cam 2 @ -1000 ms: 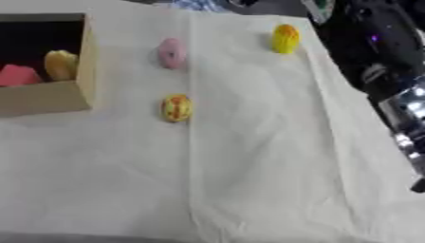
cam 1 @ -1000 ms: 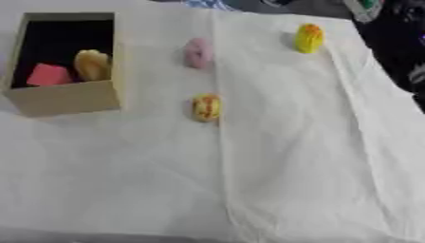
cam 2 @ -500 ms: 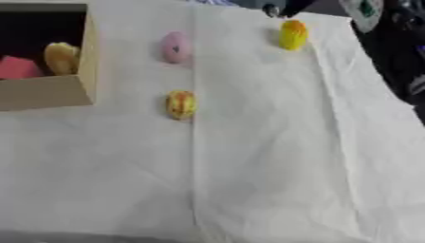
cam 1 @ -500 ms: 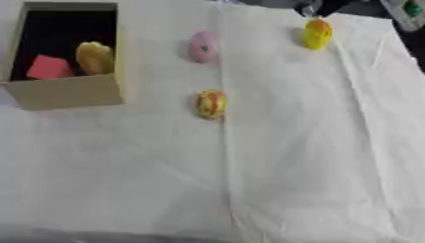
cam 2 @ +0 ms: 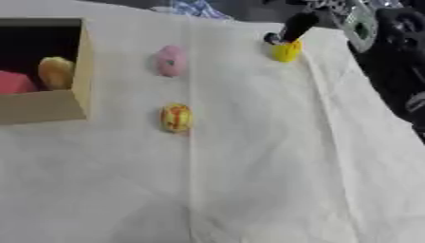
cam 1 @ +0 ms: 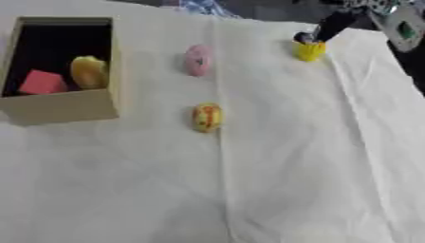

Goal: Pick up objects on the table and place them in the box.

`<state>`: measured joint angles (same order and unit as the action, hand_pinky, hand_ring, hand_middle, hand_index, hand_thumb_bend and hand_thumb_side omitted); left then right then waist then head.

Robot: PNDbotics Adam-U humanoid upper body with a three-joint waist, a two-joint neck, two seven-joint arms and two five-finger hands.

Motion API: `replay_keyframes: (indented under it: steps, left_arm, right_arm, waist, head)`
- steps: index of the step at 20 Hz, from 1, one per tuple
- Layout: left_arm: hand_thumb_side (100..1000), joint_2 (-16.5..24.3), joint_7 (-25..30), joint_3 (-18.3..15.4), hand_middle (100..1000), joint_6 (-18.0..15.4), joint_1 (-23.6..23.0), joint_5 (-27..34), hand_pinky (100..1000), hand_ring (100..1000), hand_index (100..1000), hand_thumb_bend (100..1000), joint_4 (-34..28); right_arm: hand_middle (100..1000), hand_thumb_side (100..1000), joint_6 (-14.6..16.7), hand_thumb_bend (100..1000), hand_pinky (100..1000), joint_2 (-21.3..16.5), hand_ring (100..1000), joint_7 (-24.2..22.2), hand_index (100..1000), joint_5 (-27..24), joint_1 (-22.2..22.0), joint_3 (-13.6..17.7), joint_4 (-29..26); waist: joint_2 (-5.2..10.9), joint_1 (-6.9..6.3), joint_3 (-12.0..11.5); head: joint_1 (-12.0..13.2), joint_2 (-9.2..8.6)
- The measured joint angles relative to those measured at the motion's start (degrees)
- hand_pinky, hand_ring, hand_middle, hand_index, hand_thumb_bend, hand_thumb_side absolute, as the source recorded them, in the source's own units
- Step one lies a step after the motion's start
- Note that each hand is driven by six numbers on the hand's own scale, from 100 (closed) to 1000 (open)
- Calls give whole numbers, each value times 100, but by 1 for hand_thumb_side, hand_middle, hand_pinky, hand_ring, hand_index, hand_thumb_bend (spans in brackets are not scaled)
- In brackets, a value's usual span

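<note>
A yellow object [cam 1: 309,50] sits at the far right of the white cloth. My right hand [cam 2: 295,24] comes in from the upper right, and its dark fingers reach down over the yellow object's top; I cannot tell whether they hold it. A pink round object [cam 1: 198,60] lies at the far middle. Near the centre rests a yellow-and-orange object [cam 1: 207,116]. The cardboard box [cam 1: 58,110] stands at the left, holding a pink block [cam 1: 41,82] and a yellow object [cam 1: 88,72]. My left hand shows in no view.
The white cloth [cam 1: 291,166] covers the table and has long creases running front to back. Dark machine parts [cam 2: 398,61] of my right arm stand along the right edge. A bluish thing [cam 2: 192,8] lies beyond the cloth's far edge.
My right hand has come down from the upper right to above the yellow object at the far right. The whole picture has shifted as the head moved.
</note>
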<state>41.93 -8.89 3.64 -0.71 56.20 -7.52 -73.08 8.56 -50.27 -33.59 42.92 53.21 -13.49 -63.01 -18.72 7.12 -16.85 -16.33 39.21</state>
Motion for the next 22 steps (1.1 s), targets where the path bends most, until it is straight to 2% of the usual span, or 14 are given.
replay_keyframes:
  steps: [7,13,22]
  left_arm:
    - [810,1,1,0,766,-1,-15,0,821,778,910,677,0]
    - [810,39,1,-2,767,-1,-18,0,821,778,910,675,-1]
    - [811,44,-14,-30,768,-14,-22,11,821,778,910,674,-10]
  right_arm:
    - [923,415,-64,395,946,-63,997,-56,950,37,-131,134,158]
    - [919,402,-148,375,943,-79,993,73,949,108,-133,274,294]
    - [919,401,-351,400,940,-86,990,329,947,400,-107,483,595]
  waist:
    - [-47,-32,-17]
    - [-150,-33,-29]
    - [-341,-75,-46]
  head:
    - [1,-49]
    - [4,-72]
    - [2,-157]
